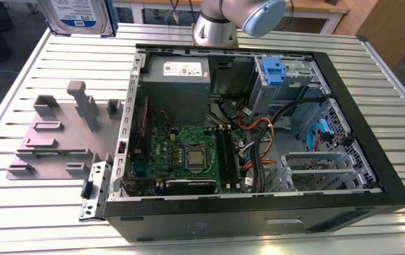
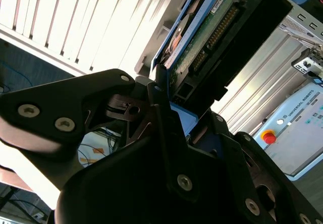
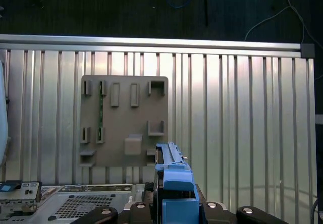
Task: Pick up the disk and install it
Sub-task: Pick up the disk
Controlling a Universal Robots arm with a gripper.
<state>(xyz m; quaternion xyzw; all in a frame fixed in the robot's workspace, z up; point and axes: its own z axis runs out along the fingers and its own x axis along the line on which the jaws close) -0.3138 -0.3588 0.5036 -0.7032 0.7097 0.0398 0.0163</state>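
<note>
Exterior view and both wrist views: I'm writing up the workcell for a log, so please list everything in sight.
disk: one, silver with a white-and-blue label and blue bracket, held in the air above the table's far edge, at the exterior view's left.
computer case: one, black, open, lying on the table.
power supply: one, grey, inside the case at its far end.
motherboard: one, green, on the case floor.
cables: several, orange, black and blue, inside the case.
fixture plate: one, grey, on the table, to the exterior view's left of the case.
table: one, silver, slatted, under everything.
robot arm: one, silver with a grey-blue cap, behind the case.
claw: one, black, shut on the disk.
</note>
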